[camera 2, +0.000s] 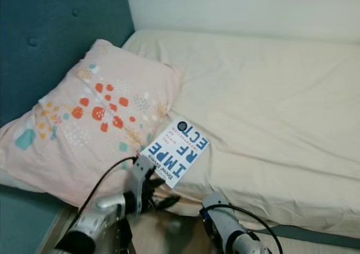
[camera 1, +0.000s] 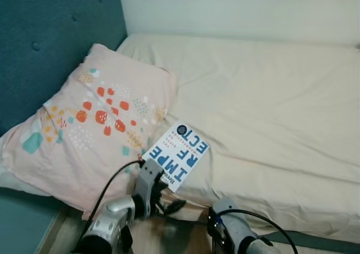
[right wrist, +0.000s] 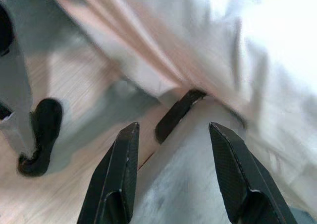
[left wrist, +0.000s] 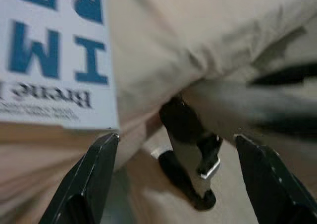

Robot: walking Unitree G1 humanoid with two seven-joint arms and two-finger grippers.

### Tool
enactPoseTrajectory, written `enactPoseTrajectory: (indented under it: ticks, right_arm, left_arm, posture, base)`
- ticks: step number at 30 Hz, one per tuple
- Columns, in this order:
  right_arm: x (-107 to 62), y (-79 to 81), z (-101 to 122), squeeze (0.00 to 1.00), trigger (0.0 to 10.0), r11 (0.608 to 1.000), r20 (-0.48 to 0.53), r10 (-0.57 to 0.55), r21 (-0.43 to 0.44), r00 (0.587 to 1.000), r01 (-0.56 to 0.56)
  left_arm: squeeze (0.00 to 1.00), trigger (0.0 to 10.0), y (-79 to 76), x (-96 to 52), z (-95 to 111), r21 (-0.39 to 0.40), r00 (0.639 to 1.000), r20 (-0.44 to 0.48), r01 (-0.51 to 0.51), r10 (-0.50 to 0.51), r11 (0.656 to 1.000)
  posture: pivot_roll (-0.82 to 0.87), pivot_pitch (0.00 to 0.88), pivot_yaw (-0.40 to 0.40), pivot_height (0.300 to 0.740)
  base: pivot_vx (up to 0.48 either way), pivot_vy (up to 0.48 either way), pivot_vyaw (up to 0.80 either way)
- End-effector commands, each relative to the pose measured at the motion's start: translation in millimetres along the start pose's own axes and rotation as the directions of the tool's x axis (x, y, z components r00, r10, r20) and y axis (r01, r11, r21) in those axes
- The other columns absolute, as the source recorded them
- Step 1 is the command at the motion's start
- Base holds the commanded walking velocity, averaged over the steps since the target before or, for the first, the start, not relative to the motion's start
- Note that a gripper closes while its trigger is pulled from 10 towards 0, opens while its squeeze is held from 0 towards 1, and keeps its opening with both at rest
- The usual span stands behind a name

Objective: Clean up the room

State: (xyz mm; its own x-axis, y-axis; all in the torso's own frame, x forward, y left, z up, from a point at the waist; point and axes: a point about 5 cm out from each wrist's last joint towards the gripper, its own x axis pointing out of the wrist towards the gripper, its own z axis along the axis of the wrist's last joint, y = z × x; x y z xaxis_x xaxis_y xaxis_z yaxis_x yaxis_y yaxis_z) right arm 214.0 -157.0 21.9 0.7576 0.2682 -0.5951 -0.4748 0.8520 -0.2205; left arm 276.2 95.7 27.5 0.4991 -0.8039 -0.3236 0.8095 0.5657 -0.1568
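My left pincer (camera 1: 169,200) hangs spread and empty just below the book (camera 1: 176,155) overhanging the bed's (camera 1: 270,96) near edge beside the pillow (camera 1: 90,119), so a clumsy nudge could tip it floorward.

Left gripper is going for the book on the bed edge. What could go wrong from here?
1. The book lies partly on the pillow with a corner past the bed edge; a nudge from the left gripper may tip it to the floor.
2. The open fingers sit below the book's corner beside loose sheet, which they might pinch instead.
3. The right gripper is also low by the bed edge; the arms might collide.
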Motion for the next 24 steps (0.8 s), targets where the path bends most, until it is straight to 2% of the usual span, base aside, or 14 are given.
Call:
enactPoseTrajectory:
  ticks: [1, 4, 5, 6, 7, 8, 11, 14, 16, 17, 20, 22, 23, 24]
  right_arm:
    - [1.8, -4.2, 3, 0.00, 10.0, 0.998, 0.032, -0.047, 0.029, 0.998, 0.046]
    - [2.5, -6.5, 5, 0.00, 10.0, 0.997, 0.048, -0.066, 0.031, 0.997, 0.065]
    - [7.8, -18.7, 20, 0.00, 10.0, 0.989, 0.106, -0.137, 0.064, 0.985, 0.130]
    - [7.8, -18.7, 20, 0.00, 10.0, 0.989, 0.106, -0.137, 0.064, 0.985, 0.130]
    - [12.0, -30.0, 34, 0.00, 10.0, 0.979, 0.155, -0.192, 0.099, 0.969, 0.178]
    - [12.0, -30.0, 34, 0.00, 10.0, 0.979, 0.155, -0.192, 0.099, 0.969, 0.178]
    - [20.3, -54.8, 63, 0.00, 10.0, 0.952, 0.236, -0.282, 0.186, 0.930, 0.242]
    - [24.4, -63.2, 71, 0.00, 10.0, 0.944, 0.247, -0.302, 0.213, 0.921, 0.252]
    - [26.0, -64.7, 74, 0.00, 10.0, 0.939, 0.249, -0.308, 0.234, 0.918, 0.251]
    - [26.0, -63.3, 74, 0.00, 10.0, 0.938, 0.251, -0.307, 0.240, 0.918, 0.249]
    - [26.0, -63.3, 74, 0.00, 10.0, 0.938, 0.251, -0.307, 0.240, 0.918, 0.249]
    - [22.1, -54.5, 66, 0.00, 10.0, 0.941, 0.246, -0.294, 0.242, 0.924, 0.235]
    - [22.1, -54.5, 66, 0.00, 10.0, 0.941, 0.246, -0.294, 0.242, 0.924, 0.235]
    - [18.6, -49.7, 60, 0.00, 10.0, 0.941, 0.238, -0.289, 0.249, 0.927, 0.230]
  left_arm:
    - [0.95, 10.0, -2.2, -0.4, -12, 0.049, 0.999, -0.047, -0.008, 0.010, 0.999]
    - [0.95, 10.0, -3.2, 1.1, -14, 0.066, 0.998, -0.057, -0.017, 0.020, 0.998]
    - [0.95, 10.0, -3.9, 4.1, -14, 0.070, 0.998, -0.050, -0.044, 0.048, 0.997]
    - [0.95, 10.0, -3.9, 4.1, -14, 0.070, 0.998, -0.050, -0.044, 0.048, 0.997]
    - [0.95, 10.0, -4.9, 5.5, -13, 0.070, 0.997, -0.042, -0.062, 0.065, 0.996]
    - [0.95, 10.0, -4.9, 5.5, -13, 0.070, 0.997, -0.042, -0.062, 0.065, 0.996]
    - [0.95, 10.0, -8.3, 5.2, -10, 0.041, 0.996, -0.013, -0.083, 0.083, 0.996]
    - [0.94, 10.0, -10.5, 6.7, -13, 0.008, 0.993, -0.011, -0.118, 0.118, 0.993]
    - [0.97, 10.0, -9.9, 11.8, -16, -0.150, 0.981, 0.008, -0.193, 0.196, 0.970]
    - [1.00, 10.0, -4.8, 13.2, -16, -0.256, 0.967, 0.012, -0.243, 0.255, 0.936]
    - [1.00, 10.0, -4.8, 13.2, -16, -0.256, 0.967, 0.012, -0.243, 0.255, 0.936]
    - [1.00, 10.0, 10.9, 9.7, -14, -0.467, 0.936, 0.048, -0.289, 0.350, 0.836]
    - [1.00, 10.0, 10.9, 9.7, -14, -0.467, 0.936, 0.048, -0.289, 0.350, 0.836]
    - [1.00, 10.0, 18.3, 6.4, -13, -0.544, 0.920, 0.063, -0.293, 0.387, 0.786]
  posture:
    - [-0.09, 0.214, 0.026, 0.556]
    - [-0.09, 0.214, 0.026, 0.556]
    - [-0.10, 0.219, 0.039, 0.556]
    - [-0.10, 0.219, 0.039, 0.556]
    - [-0.09, 0.222, 0.039, 0.556]
    - [-0.09, 0.222, 0.039, 0.556]
    - [-0.08, 0.231, 0.027, 0.556]
    - [-0.08, 0.234, 0.017, 0.556]
    - [-0.08, 0.235, 0.012, 0.556]
    - [-0.08, 0.235, 0.012, 0.556]
    - [-0.08, 0.235, 0.012, 0.556]
    - [-0.10, 0.242, 0.022, 0.556]
    - [-0.10, 0.242, 0.022, 0.556]
    - [-0.10, 0.243, 0.025, 0.556]
  base:
    - [0.000, 0.000, 0.00]
    - [0.000, 0.000, 0.00]
    - [0.000, 0.000, 0.00]
    - [0.000, 0.000, 0.00]
    - [0.000, 0.000, 0.00]
    - [0.000, 0.000, 0.00]
    - [0.000, 0.000, 0.00]
    - [0.000, 0.000, 0.00]
    - [0.000, 0.000, 0.00]
    - [0.000, 0.000, 0.00]
    - [0.000, 0.000, 0.00]
    - [0.000, 0.000, 0.00]
    - [0.000, 0.000, 0.00]
    - [0.000, 0.000, 0.00]
